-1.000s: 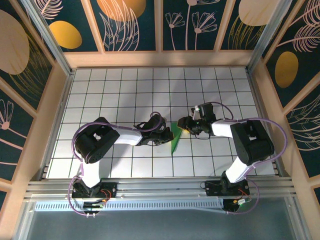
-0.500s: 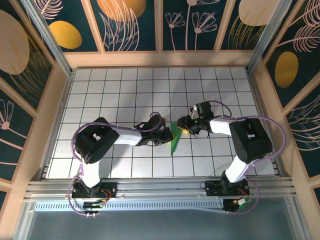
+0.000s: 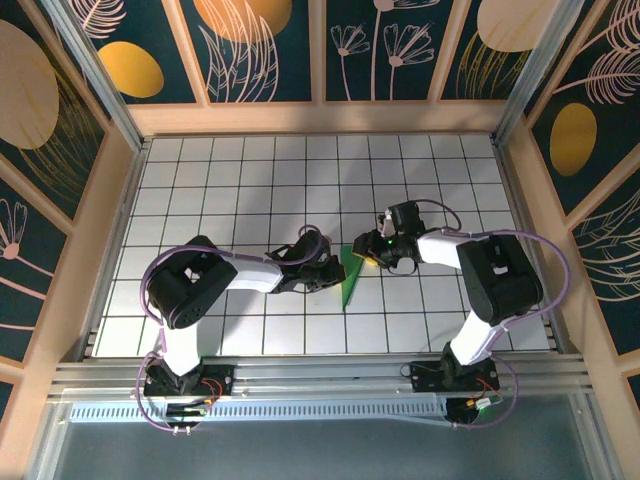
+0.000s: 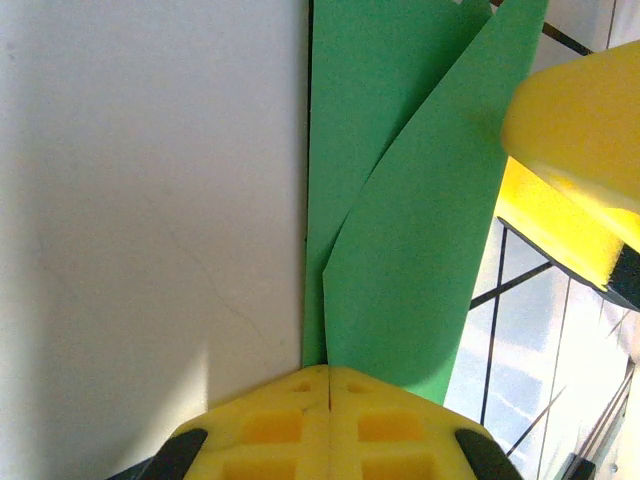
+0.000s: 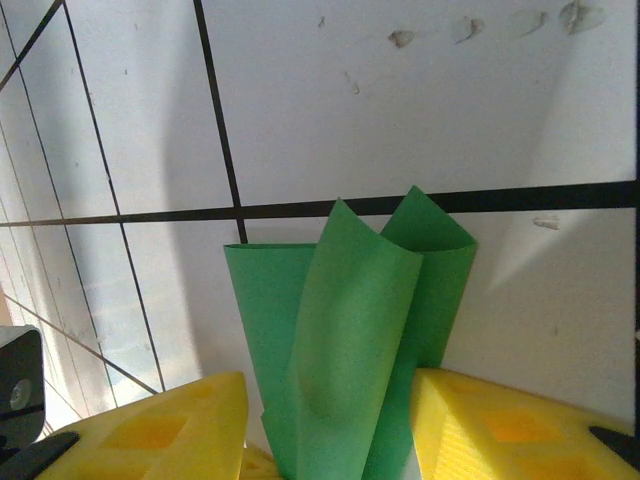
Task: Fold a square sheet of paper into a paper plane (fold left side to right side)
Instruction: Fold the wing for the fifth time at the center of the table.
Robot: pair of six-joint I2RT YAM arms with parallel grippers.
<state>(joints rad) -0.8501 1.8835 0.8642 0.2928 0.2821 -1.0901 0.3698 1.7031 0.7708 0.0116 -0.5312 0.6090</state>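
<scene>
My left pincer (image 4: 328,400): closed, pressing paper plane (image 3: 349,278) mid-tabletop (image 3: 250,180) | my right pincer (image 5: 325,440): part open around its folds.

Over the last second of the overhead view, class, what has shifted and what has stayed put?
The right end effector's wrist crept slightly toward the far side of the table, its elbow drawing in a little. Nothing was picked up or released. The left end effector stayed shut at the green paper's edge, the right one kept the folded paper between its fingers, and the paper lay in the same spot.
</scene>
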